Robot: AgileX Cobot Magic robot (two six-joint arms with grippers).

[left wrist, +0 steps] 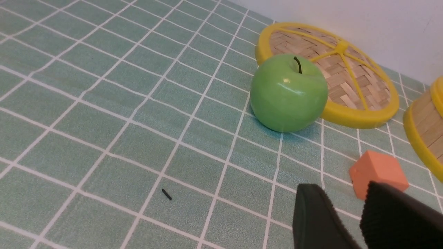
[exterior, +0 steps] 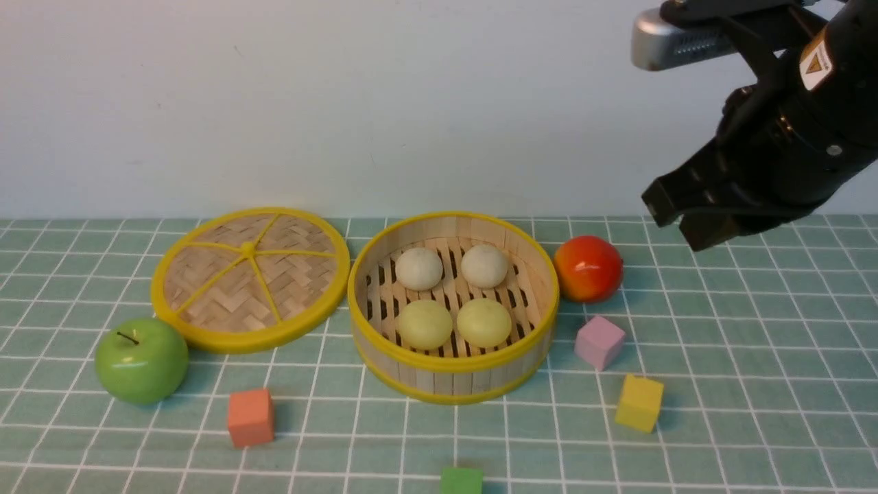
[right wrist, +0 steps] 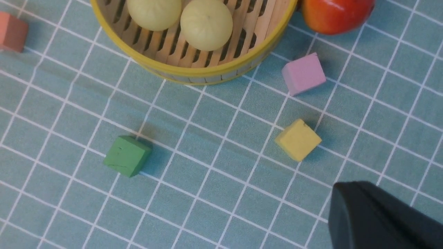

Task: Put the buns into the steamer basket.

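We seem to face a staged test bench, not a real kitchen. A green checked cloth (exterior: 754, 384) covers the whole lower frame below a bare pale wall (exterior: 343, 96). Foam cubes, such as the orange cube (exterior: 250, 416) at lower left, sit among glossy fake fruit like the green apple (exterior: 141, 359).

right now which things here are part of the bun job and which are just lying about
Part of the job:
- two off-white buns
- two yellow-green buns
- steamer basket, holding all four

Lying about:
- woven lid
- green apple
- red apple
- orange cube
- pink cube
- yellow cube
- green cube
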